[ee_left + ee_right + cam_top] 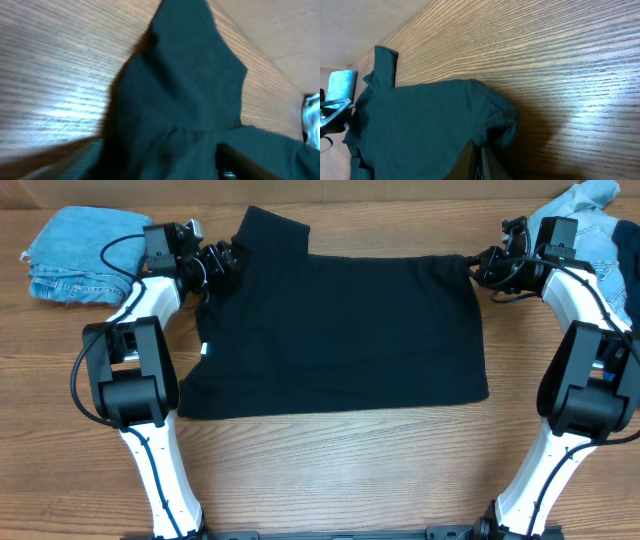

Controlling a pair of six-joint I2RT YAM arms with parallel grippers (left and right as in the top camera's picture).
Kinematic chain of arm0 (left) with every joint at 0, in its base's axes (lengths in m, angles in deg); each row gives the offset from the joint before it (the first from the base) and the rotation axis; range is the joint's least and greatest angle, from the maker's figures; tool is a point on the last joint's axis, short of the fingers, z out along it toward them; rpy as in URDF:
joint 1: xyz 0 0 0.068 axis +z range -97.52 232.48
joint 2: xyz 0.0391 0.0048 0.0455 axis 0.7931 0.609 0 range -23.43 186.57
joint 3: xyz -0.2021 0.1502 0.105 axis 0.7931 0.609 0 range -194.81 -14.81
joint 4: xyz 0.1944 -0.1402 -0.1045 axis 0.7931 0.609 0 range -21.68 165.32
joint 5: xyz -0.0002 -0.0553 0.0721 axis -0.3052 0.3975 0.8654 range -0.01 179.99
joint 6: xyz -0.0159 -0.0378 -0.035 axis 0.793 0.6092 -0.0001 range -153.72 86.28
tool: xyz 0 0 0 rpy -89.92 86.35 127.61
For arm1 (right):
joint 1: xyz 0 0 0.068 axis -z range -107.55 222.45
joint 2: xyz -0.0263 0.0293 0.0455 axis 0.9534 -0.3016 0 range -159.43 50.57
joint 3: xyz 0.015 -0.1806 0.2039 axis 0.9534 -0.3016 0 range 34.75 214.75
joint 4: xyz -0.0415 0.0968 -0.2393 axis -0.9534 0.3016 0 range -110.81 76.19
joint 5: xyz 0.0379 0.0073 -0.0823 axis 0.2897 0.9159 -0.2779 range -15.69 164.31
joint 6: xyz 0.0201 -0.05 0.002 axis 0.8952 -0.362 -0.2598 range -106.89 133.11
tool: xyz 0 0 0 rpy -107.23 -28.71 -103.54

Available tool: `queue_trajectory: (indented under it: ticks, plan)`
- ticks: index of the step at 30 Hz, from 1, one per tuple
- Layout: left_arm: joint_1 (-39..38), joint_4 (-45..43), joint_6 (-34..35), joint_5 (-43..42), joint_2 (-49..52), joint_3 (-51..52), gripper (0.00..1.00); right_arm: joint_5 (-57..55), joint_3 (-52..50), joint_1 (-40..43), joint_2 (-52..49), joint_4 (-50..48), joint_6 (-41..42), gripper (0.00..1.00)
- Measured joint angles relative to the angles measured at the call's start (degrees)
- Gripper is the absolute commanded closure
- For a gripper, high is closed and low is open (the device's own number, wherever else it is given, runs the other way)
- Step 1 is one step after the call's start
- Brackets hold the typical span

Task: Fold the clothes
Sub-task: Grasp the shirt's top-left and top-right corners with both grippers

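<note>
Black shirt (pixel 340 330) lies spread on the tabletop (pixel 330 470). The right gripper (pixel 478 268) pinches a corner bunched at its tips. The left gripper (pixel 222 260) sits over the opposite edge; it is open; whether it is closing, I cannot tell. Secure both holds, then lift evenly.

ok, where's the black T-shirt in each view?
Overhead: black T-shirt spread across frame centre.
Left wrist: fills centre and bottom.
Right wrist: lower left.
Shared landmark: its protruding sleeve, top in left wrist, far left in right wrist.
</note>
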Motion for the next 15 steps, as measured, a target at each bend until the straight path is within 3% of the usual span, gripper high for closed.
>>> queue_trajectory:
  ticks: [3,6,15]
  plan:
    - [0.00,0.46,0.31,0.52,0.15,0.00,0.59,0.02,0.00,0.00,0.00,0.09,0.00,0.96]
    - [0.07,0.44,0.48,0.72,0.37,0.00,0.66,0.00,0.00,-0.02,0.00,0.24,0.02,0.96]
    - [2.49,0.44,1.66,-2.54,0.55,-0.20,0.70,0.00,0.00,0.00,0.28,3.43,0.02,0.96]
